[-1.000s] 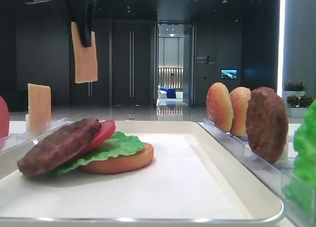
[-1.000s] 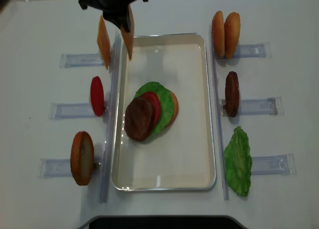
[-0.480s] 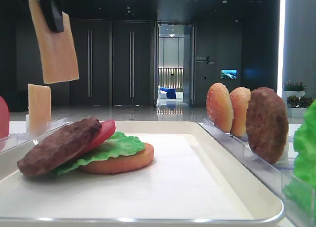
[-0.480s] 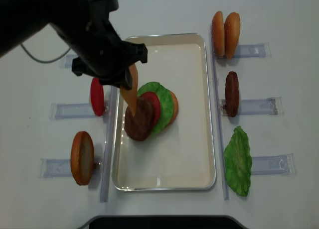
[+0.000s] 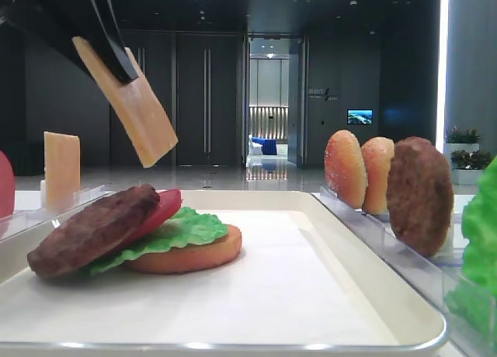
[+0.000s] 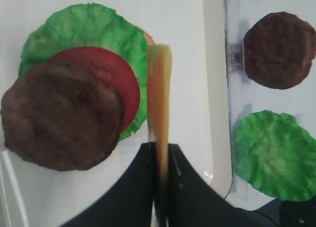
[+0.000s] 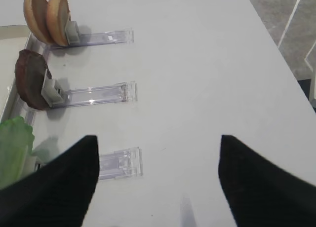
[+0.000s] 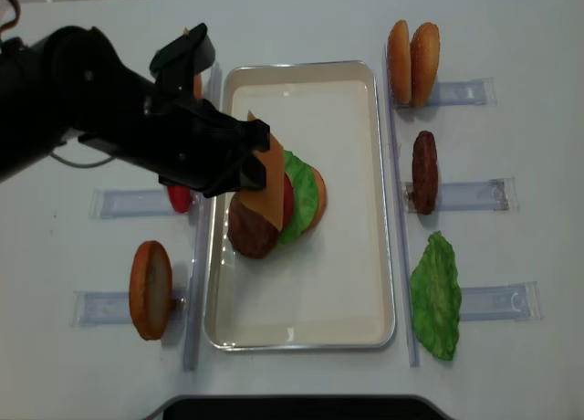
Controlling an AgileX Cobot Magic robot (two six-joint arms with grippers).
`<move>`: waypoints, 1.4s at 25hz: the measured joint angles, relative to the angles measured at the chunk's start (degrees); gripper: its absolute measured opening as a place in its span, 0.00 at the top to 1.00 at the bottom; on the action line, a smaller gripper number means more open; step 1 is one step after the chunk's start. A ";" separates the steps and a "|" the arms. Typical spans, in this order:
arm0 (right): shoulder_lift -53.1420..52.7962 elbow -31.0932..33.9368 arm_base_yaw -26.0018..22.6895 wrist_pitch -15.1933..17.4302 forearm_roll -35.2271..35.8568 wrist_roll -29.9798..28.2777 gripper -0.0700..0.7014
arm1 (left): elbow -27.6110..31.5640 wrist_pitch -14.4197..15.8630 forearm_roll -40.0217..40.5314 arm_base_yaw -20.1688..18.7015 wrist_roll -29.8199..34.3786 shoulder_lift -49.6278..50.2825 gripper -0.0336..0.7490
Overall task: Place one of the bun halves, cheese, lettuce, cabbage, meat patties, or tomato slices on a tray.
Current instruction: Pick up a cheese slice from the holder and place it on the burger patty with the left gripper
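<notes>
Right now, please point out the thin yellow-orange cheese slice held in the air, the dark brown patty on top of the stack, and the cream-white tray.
cheese slice (image 5: 133, 109), low front view, flat face.
patty (image 5: 93, 229), low front view, top.
tray (image 8: 365, 256), overhead view, bare floor.

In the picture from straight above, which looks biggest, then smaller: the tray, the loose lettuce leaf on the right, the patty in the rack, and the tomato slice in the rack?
1. Tray
2. Lettuce leaf
3. Patty, standing on edge, so it looks narrow
4. Tomato slice; it looks smallest, but the arm hides most of it, so this place is unsure.
</notes>
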 joint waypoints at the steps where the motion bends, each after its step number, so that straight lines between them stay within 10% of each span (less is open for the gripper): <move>1: 0.00 0.00 0.00 0.00 0.00 0.00 0.28 | 0.97 -0.33 -3.84 1.11 4.34 0.00 0.92; 14: 0.00 0.00 0.00 0.00 0.00 0.00 0.28 | 5.63 -3.09 -19.71 5.37 25.89 0.78 0.92; 35: 0.00 0.00 0.00 0.00 0.00 0.00 0.28 | 5.63 -6.95 -22.90 5.37 27.64 7.30 0.92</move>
